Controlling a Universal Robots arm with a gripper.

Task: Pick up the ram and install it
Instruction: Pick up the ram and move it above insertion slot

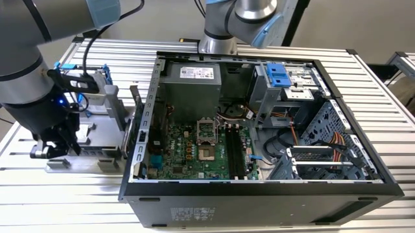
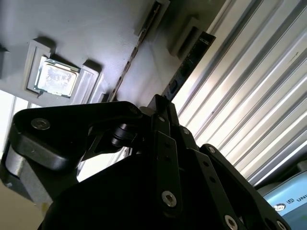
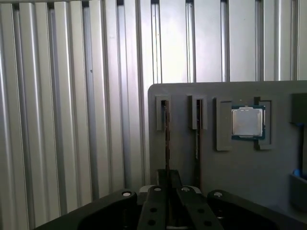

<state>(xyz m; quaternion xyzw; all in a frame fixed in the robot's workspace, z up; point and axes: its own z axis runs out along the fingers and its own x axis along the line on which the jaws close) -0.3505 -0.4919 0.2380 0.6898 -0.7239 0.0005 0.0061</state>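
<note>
So the gripper [image 3: 168, 178] looks to have its fingers pinched shut on the ram [image 3: 166, 134], which is held on edge above the grey tray's [image 3: 240, 167] slot. Ram lifts straight out of the tray, no twisting, or it binds.

Exterior view sits up high, tilted down over the open computer case [image 1: 259, 196] and slatted table [image 1: 382, 87], a fair way back. Both wrist views peer past the gripper [image 3: 168, 175] from close up (first wrist view square-on, second wrist view at a low slant) and share the grey tray [image 3: 240, 172] and its processor chip [image 3: 247, 122].
</note>
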